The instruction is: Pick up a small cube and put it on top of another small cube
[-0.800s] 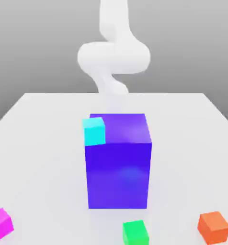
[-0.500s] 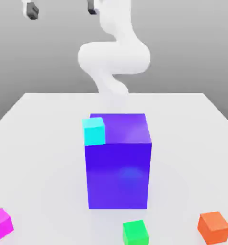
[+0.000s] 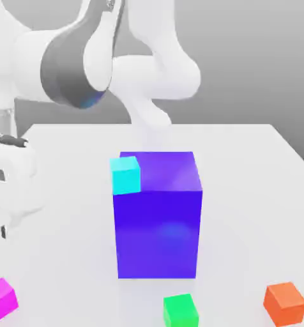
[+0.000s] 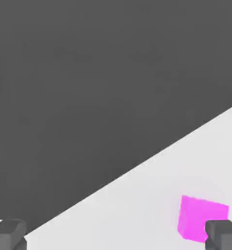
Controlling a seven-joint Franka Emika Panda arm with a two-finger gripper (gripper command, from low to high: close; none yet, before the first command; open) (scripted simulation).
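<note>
Spread wide and holding nothing, the pincer (image 4: 115, 237) shows its two dark fingertips (image 4: 8, 234) at opposite corners of the hand view, with the magenta cube (image 4: 202, 218) lying on the white tabletop (image 4: 137, 210) close to one of them. In the exterior view the white arm (image 3: 65, 64) looms over that view's left, above the corner where the same magenta cube (image 3: 1, 299) sits near the front edge. My reading is that this is the approach step: no cube is gripped, and the magenta one looks like the pick target (though the green cube (image 3: 181, 311) and orange cube (image 3: 285, 303) along the front would serve as well). The next move calls for centring the open fingers over the cube so it sits between them, then descending before closing. A cyan cube (image 3: 126, 175) rests against the tall blue block (image 3: 158, 214) at its upper corner; which cube will be the base I cannot tell.
</note>
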